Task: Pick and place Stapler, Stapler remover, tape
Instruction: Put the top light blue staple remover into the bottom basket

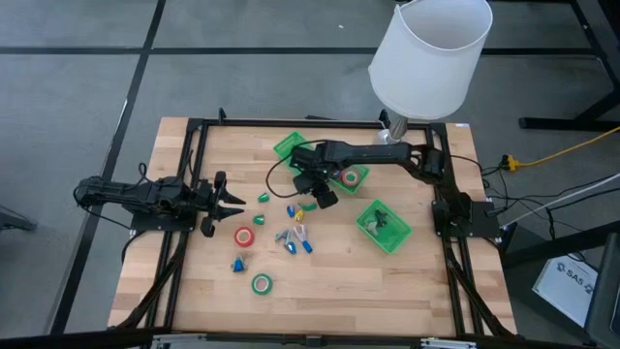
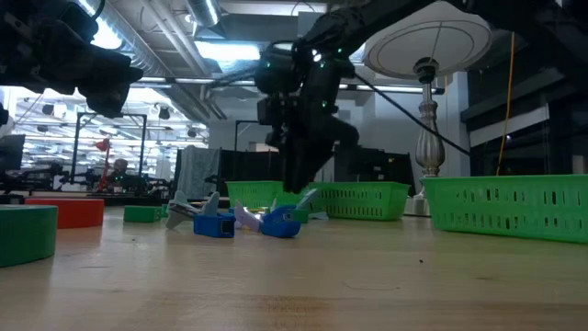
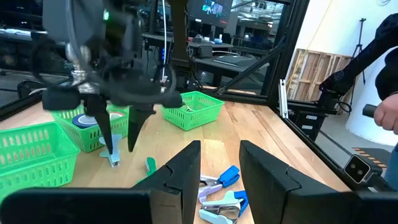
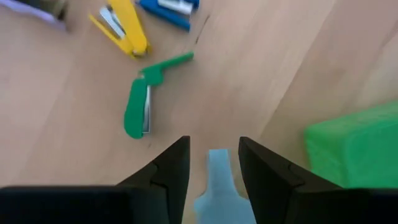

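Observation:
My right gripper [image 1: 320,197] hangs over the table's middle, just near of a green tray [image 1: 360,180], fingers pointing down, part open above a pale blue stapler remover [image 4: 219,177]. It also shows in the low view [image 2: 303,188] and the left wrist view [image 3: 118,148]. Below it lie a green stapler [image 4: 138,102], a yellow one [image 4: 121,28] and blue ones [image 1: 303,244]. A red tape roll [image 1: 244,236] and a green one [image 1: 262,283] lie flat farther near-left. My left gripper [image 1: 231,199] waits open and empty at the table's left. My right gripper has the pale blue stapler remover below its two fingers, coming from above and pointing down. The remover lies below the fingertips [image 3: 132,140], on the table. The fingers do not touch it yet.
Three green trays stand at the far middle [image 1: 291,147], the middle [image 1: 360,180] and the right [image 1: 383,228]; the middle one holds a red tape roll [image 1: 350,177]. A lamp with a white shade [image 1: 431,53] stands at the far right. A person's hand [image 3: 382,115] shows beyond the table.

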`<state>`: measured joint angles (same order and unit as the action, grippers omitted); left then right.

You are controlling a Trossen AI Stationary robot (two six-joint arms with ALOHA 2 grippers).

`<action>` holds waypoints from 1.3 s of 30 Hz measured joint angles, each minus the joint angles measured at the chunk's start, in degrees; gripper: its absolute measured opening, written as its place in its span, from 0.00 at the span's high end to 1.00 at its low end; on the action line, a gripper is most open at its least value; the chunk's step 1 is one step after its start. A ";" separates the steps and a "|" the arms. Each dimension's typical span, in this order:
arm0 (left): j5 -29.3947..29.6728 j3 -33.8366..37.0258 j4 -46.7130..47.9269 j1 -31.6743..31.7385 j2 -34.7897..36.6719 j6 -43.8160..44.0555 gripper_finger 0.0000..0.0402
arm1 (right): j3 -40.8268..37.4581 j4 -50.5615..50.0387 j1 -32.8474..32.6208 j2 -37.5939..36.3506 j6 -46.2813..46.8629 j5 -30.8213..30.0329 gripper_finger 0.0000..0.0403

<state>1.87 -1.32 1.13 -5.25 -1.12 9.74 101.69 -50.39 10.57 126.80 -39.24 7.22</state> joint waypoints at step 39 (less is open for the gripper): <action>-0.02 0.00 0.00 -0.01 -0.01 0.02 0.73 | 0.83 -11.62 0.39 2.86 17.83 -6.54 0.86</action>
<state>1.85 -1.32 1.13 -5.26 -1.13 9.76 102.52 -62.01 10.96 129.67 -21.42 0.68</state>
